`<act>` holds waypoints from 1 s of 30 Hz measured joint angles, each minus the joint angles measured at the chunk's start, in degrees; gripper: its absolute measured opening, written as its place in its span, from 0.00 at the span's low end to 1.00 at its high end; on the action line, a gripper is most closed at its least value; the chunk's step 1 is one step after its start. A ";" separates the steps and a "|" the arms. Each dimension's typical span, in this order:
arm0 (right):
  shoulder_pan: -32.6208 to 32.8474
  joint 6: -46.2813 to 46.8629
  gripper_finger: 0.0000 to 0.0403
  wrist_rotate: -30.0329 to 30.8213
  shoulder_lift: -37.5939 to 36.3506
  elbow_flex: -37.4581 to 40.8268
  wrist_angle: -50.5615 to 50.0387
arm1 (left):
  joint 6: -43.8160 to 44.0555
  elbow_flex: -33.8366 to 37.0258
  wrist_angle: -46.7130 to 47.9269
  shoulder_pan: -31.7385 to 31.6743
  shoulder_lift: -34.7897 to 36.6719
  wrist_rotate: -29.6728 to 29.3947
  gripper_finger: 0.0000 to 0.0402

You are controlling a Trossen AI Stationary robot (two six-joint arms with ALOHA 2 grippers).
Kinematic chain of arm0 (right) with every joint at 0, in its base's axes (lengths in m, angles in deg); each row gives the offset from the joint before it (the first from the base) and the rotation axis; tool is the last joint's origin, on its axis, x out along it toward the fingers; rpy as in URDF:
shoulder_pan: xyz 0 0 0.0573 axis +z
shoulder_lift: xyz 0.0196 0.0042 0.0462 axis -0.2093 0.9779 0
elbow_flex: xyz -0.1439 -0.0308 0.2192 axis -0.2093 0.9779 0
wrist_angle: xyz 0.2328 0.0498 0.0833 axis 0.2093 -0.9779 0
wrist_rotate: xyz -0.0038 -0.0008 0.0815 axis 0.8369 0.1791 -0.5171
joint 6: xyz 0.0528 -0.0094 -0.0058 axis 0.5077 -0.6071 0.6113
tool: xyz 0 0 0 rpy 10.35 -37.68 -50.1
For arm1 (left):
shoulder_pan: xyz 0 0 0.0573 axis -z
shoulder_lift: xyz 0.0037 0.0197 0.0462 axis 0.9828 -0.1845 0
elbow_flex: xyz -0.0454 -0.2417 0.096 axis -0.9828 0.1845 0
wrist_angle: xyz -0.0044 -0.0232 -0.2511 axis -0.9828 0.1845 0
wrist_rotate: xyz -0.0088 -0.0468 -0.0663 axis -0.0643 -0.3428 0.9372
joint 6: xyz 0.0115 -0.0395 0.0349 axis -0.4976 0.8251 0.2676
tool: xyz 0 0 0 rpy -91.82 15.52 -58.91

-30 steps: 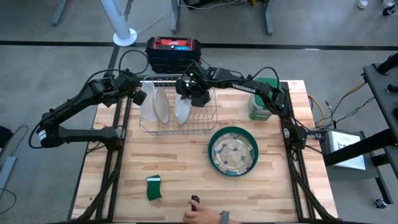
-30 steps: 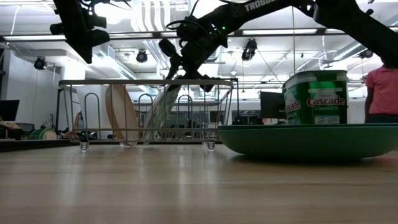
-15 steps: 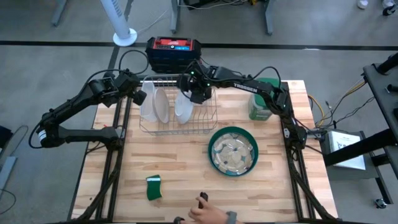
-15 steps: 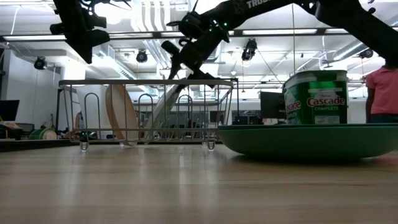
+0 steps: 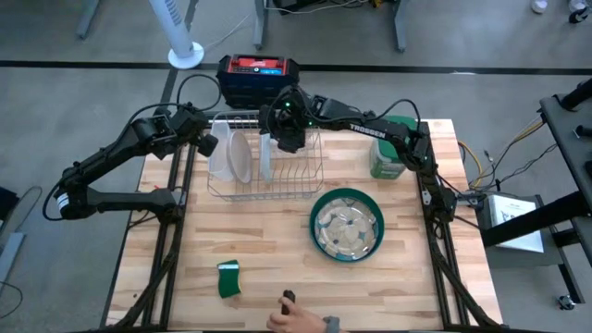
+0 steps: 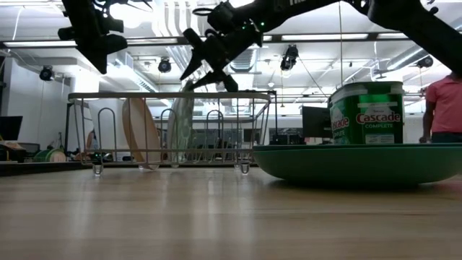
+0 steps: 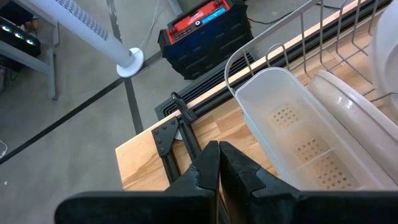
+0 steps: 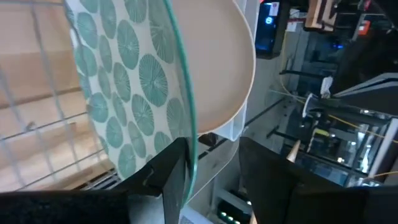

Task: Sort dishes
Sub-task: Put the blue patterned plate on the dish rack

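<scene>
1. From above, the right claw (image 5: pixel 280 139) hung over the wire rack (image 5: pixel 310 185) at the bench's (image 5: pixel 277 259) far side, at the top edge of the patterned plate (image 5: pixel 266 157), which stood on edge just beside the whitish plate (image 5: pixel 240 155).
2. Only the right wrist view showed the grip: the claw's two fingers (image 8: pixel 176 171) stood either side of the patterned plate's (image 8: pixel 124 93) glassy rim, parted, one touching it. Whether they pinched it I cannot tell.
3. The left wrist view showed the left claw (image 7: pixel 219 163) fully closed and empty, above the bench corner beside the rack's white cutlery cup (image 7: pixel 292 124).
4. The overhead view showed the dark green plate (image 5: pixel 347 227) lying flat near the middle, glassy dishes stacked in it, a sponge (image 5: pixel 228 279), and a person's hand (image 5: pixel 301 319) at the near edge.
5. At bench level, the Cascade tub (image 6: pixel 367 112) stood behind the green plate, with a person in pink (image 6: pixel 443 101) beyond.
</scene>
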 joint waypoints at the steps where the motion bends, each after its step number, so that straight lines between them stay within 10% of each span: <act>1: 0.18 -0.16 0.32 0.10 0.25 0.00 0.84 | 0.00 0.00 0.02 0.01 0.00 0.00 0.00; 30: -0.43 1.87 0.29 9.89 0.85 0.02 -2.24 | 0.00 1.10 0.15 0.02 0.02 0.02 0.00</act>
